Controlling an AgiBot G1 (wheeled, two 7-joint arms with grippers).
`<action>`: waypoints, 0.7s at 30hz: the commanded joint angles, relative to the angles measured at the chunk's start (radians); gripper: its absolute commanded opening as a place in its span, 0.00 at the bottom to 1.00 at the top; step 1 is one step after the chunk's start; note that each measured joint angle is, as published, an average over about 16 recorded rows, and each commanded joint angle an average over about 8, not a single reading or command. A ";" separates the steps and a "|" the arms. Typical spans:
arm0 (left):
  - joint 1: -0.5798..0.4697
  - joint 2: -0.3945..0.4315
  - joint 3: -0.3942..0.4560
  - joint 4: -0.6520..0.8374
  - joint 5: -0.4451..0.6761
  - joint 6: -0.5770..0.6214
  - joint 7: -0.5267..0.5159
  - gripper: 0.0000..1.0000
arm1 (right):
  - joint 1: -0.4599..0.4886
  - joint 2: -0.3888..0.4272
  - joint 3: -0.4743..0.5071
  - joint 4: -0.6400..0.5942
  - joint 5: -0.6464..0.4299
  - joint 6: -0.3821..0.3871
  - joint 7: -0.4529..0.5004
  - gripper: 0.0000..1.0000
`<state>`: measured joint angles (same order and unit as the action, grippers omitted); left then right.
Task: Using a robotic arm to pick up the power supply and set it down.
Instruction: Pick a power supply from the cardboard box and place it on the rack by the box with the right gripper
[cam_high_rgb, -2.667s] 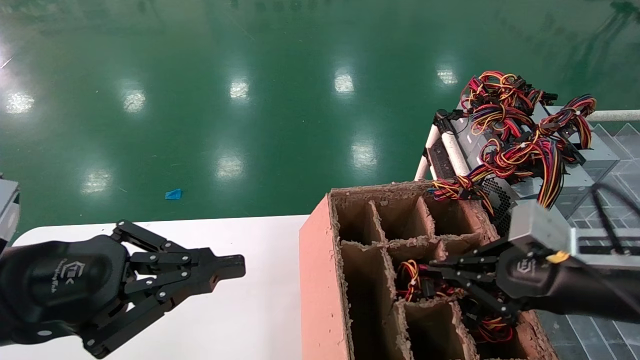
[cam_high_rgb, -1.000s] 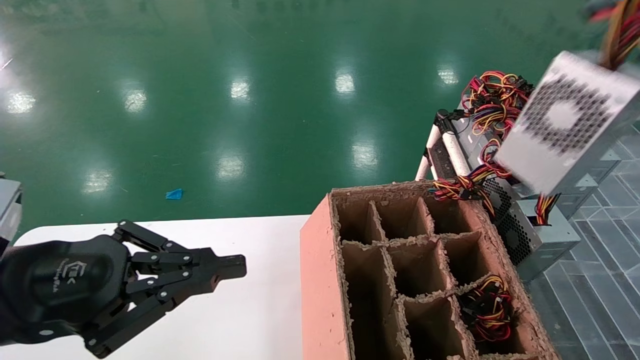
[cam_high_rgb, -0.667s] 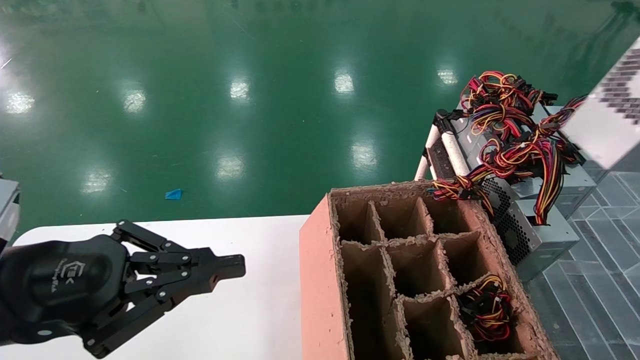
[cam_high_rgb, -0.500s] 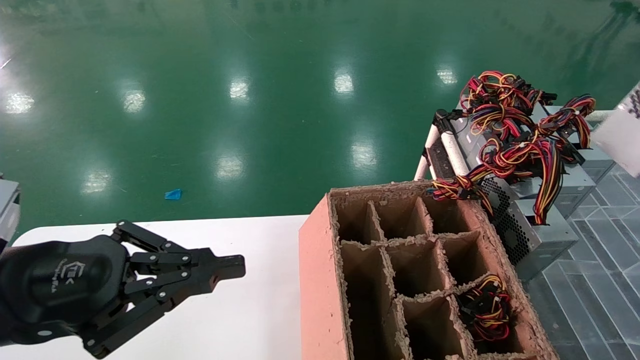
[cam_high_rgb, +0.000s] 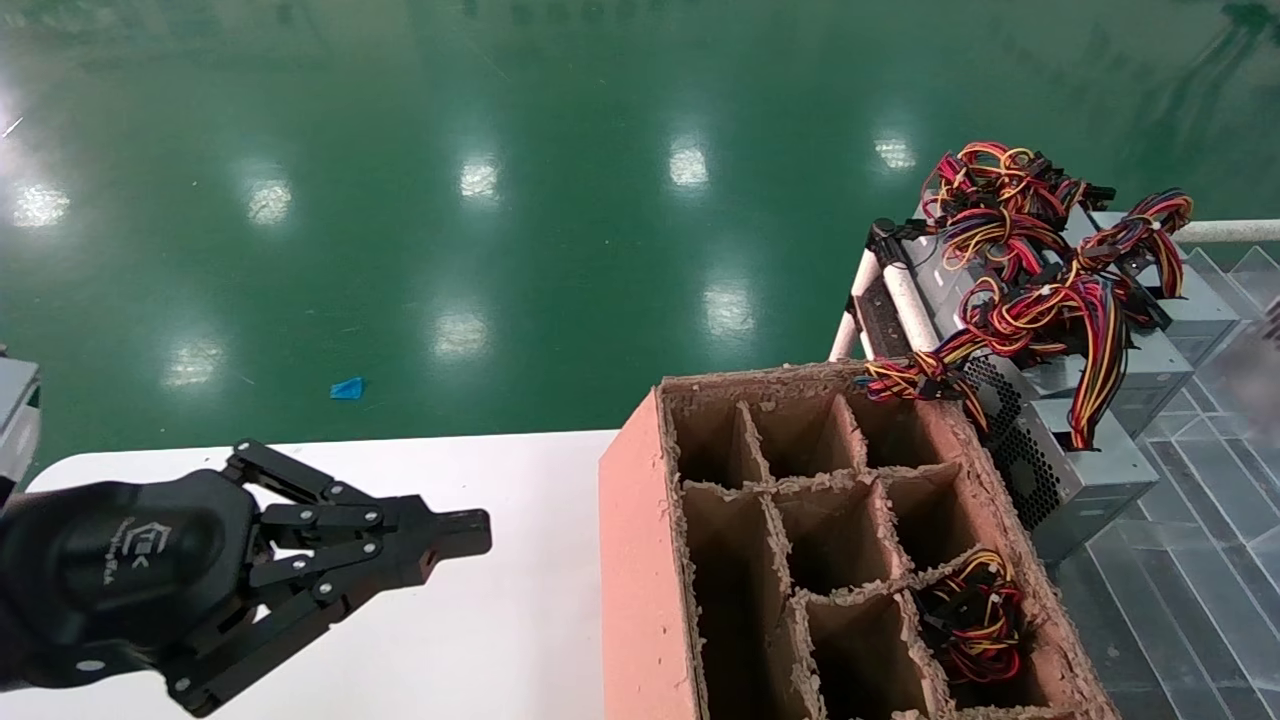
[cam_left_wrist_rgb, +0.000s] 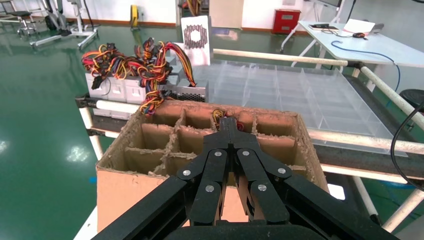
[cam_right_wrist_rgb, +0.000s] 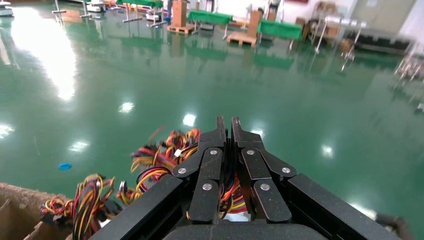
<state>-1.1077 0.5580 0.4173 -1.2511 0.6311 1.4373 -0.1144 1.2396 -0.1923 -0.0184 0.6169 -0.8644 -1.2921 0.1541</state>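
The left end effector (cam_high_rgb: 468, 533) hung low over the white tabletop (cam_high_rgb: 480, 650), well apart from the work, with its black fingers pressed together and nothing between them. Just beside it on the tabletop stood a pink-sided cardboard carton (cam_high_rgb: 630, 560) split into compartments; one compartment on the side farthest from the left arm held a coil of red, yellow and black wires (cam_high_rgb: 970, 620).

The right end effector (cam_right_wrist_rgb: 227, 122) was out of the head view. Its own wrist view showed its fingers drawn nearly together, clamped on a bundle of red and orange wires (cam_right_wrist_rgb: 231, 195) running down between them.

The power supply (cam_left_wrist_rgb: 195, 36) appeared clearly only in the left wrist view (far off, beyond the carton). It was up in the air, upright, with its round perforated fan grille facing that camera, above the edge of a clear divided tray (cam_left_wrist_rgb: 300, 95). Beside it, spare grey units (cam_high_rgb: 1090, 470) with tangled wiring lay stacked on a rack.
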 joint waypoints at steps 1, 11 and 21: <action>0.000 0.000 0.000 0.000 0.000 0.000 0.000 0.00 | -0.009 -0.011 -0.004 -0.026 -0.003 -0.001 -0.006 0.00; 0.000 0.000 0.000 0.000 0.000 0.000 0.000 0.00 | 0.014 -0.066 -0.033 -0.147 -0.032 -0.021 -0.038 0.00; 0.000 0.000 0.000 0.000 0.000 0.000 0.000 0.00 | 0.076 -0.083 -0.062 -0.245 -0.079 -0.029 -0.078 0.00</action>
<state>-1.1077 0.5580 0.4173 -1.2511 0.6311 1.4373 -0.1144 1.3160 -0.2764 -0.0796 0.3730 -0.9409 -1.3221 0.0770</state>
